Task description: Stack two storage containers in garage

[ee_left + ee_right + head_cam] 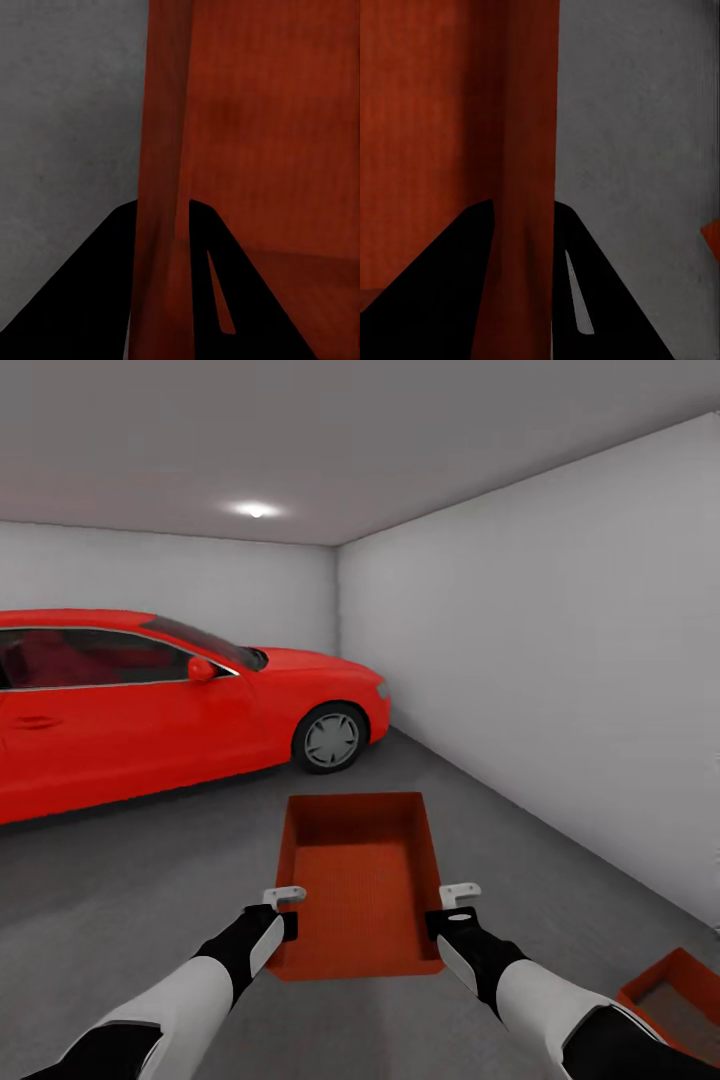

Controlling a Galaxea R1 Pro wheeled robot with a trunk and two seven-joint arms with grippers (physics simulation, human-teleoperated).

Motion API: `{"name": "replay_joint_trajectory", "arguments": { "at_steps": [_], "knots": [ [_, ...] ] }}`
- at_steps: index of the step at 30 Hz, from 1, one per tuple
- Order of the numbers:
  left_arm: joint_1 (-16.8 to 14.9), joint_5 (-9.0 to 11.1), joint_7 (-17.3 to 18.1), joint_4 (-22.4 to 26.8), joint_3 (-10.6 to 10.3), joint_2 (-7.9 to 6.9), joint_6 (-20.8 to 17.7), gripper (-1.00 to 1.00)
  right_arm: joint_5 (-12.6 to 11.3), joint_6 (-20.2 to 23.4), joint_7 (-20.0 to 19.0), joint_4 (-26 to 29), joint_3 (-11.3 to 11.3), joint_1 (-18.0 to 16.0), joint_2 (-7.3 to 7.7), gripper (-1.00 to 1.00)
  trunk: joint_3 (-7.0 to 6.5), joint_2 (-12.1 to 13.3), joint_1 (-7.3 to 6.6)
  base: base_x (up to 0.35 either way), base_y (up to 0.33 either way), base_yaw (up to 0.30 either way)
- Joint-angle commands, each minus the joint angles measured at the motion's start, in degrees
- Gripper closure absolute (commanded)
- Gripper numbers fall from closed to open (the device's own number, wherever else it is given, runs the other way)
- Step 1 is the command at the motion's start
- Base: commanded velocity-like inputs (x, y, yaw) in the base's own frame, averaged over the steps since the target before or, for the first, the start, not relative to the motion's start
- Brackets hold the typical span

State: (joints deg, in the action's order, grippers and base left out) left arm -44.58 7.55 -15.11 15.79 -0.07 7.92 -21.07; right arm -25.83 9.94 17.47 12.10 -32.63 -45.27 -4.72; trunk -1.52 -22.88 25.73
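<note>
While the left gripper [290, 908] clamps the left side wall of an orange-red, shallow, lidless rectangular container [362, 880], the right gripper [455, 905] clamps the opposite wall, each wall pinched between black fingers [225, 285]. Held level above the dark grey concrete-like floor [120, 890], this container is empty. A second identical orange-red container [672, 1000] lies on the floor near the pale grey right wall [560, 660]. A red car [150, 700] stands beyond.

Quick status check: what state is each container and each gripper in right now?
Held container: lifted above the garage floor, level, empty, gripped on both long walls.
Second container: sitting on the floor to the robot's right, empty, nothing stacked on it.
Left gripper: shut on the held container's left wall.
Right gripper: shut on its right wall.
</note>
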Motion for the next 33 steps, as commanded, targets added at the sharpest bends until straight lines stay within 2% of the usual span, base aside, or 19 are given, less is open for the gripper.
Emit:
{"name": "replay_joint_trajectory", "arguments": {
  "at_steps": [1,33],
  "knots": [
    [0.04,-2.01,-0.71,0.29,-0.81,-0.54,1.25,1.0,-0.76,0.41,0.55,-0.17,-0.42,-0.03,0.06,1.0,0.02,-0.04,0.05,0.323,0.0,-0.286],
    [0.02,-2.01,-0.71,0.29,-0.81,-0.54,1.36,1.0,-0.75,0.42,0.55,-0.15,-0.42,-0.08,0.06,1.0,0.02,-0.04,0.05,0.323,0.0,-0.28]
  ]
}}
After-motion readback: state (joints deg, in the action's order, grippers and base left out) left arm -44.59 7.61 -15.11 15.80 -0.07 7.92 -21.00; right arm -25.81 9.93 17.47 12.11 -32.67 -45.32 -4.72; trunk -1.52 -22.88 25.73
